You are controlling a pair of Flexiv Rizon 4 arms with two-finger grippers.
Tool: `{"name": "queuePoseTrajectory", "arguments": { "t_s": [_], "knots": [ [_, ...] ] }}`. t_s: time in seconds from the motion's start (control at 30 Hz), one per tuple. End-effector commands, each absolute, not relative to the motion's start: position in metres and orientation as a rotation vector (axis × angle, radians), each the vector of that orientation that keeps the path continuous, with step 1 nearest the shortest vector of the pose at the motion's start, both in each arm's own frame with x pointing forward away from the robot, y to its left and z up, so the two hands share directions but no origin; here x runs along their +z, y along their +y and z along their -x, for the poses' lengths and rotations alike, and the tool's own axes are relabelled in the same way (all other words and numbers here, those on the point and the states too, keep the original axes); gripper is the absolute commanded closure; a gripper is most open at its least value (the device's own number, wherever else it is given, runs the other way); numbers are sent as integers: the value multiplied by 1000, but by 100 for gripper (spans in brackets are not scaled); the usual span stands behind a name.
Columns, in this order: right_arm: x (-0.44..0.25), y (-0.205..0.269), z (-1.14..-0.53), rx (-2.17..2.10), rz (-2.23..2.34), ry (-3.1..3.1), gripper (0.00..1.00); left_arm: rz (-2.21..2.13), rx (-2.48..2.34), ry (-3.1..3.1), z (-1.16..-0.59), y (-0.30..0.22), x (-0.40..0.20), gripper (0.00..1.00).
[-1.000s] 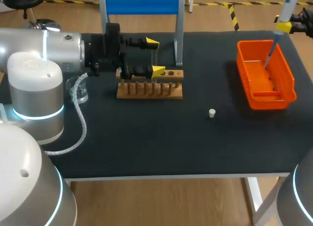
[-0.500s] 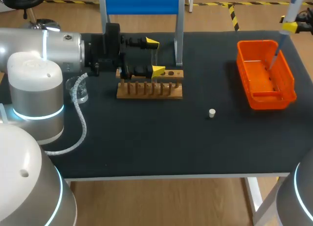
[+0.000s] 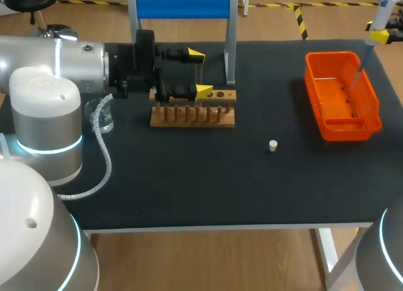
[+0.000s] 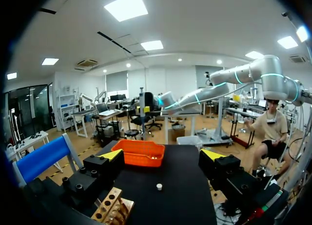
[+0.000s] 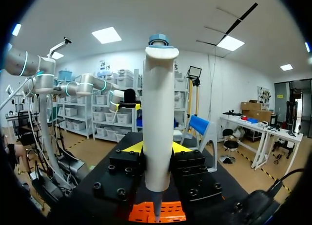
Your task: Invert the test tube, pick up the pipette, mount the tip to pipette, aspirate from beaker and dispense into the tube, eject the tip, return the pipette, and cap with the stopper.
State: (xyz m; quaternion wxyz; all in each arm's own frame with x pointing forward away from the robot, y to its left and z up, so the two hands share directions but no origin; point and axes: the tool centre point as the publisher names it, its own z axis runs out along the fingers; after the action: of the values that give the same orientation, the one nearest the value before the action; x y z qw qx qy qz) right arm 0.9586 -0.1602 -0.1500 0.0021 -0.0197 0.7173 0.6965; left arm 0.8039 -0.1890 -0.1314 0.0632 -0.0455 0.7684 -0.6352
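Pipette held over the bin at the bench's far right corner

The right gripper point(image 3: 380, 34) is clamped on the pipette point(image 3: 381, 14), one finger on each side of its white body. The pipette hangs nearly upright, with its thin lower end pointing down into the orange bin point(image 3: 371, 108) by the right edge. The left gripper point(image 3: 200, 72) sits high above the wooden rack point(image 3: 192, 119) near the far edge, in front of the blue stand point(image 3: 182, 4). Its fingers point(image 4: 111, 156) are spread wide with nothing visibly between them. The stopper point(image 3: 272, 145) lies alone mid-bench, between rack and bin. The beaker point(image 3: 102, 116) stands left of the rack, partly hidden by the left arm.
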Motion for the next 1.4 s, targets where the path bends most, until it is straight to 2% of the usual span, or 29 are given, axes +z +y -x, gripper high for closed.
{"name": "queuePoseTrajectory", "arguments": {
  "t_s": [0.03,1.4],
  "knots": [
    [-149,-166,-962,2202,109,2267,100,138,-1919,2323,-804,-189,-131,0],
    [-149,-176,-959,2239,140,2221,100,138,-1919,2323,-804,-189,-131,0]
  ]
}}
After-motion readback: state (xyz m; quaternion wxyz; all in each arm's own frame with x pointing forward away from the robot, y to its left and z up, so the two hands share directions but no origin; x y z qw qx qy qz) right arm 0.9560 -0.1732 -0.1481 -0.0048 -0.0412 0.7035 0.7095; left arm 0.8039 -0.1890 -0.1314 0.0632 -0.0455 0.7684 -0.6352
